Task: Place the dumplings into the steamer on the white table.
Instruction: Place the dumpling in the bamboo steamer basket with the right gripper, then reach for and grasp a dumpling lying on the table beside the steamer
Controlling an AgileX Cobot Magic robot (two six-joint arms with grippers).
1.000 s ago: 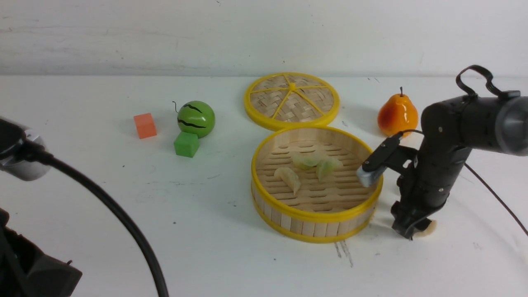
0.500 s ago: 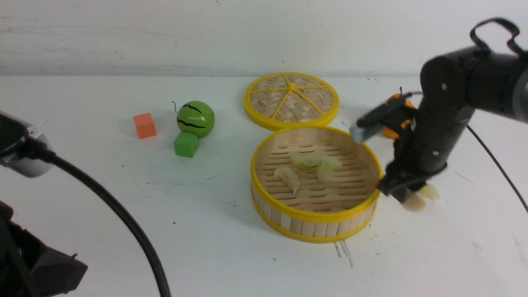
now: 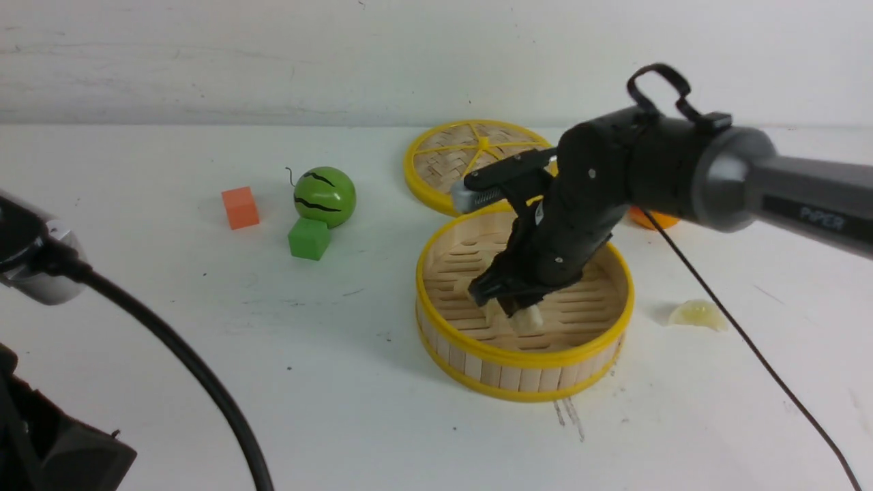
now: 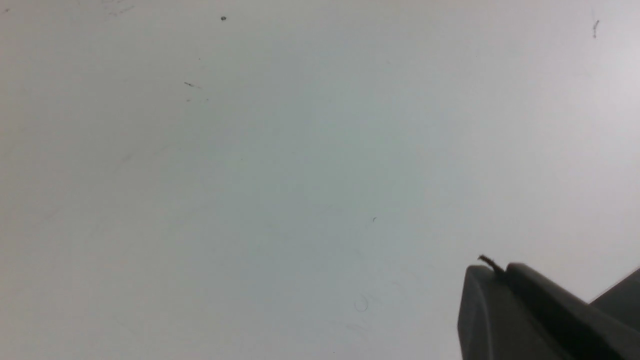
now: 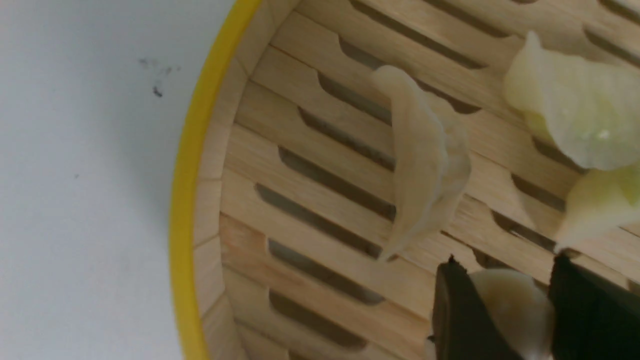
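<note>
One dumpling (image 5: 506, 306) is pinched tight in the right gripper (image 3: 513, 312), low inside the steamer (image 3: 525, 356). Three more dumplings (image 5: 425, 160) lie just beside it, so letting go here could bump or pile them. Off to its right, the last dumpling (image 3: 697, 315) waits on the bench (image 3: 341, 368); the steamer's wall stands between.

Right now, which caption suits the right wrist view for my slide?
Right gripper holding a dumpling over the steamer floor, beside a cream dumpling lying inside.
</note>
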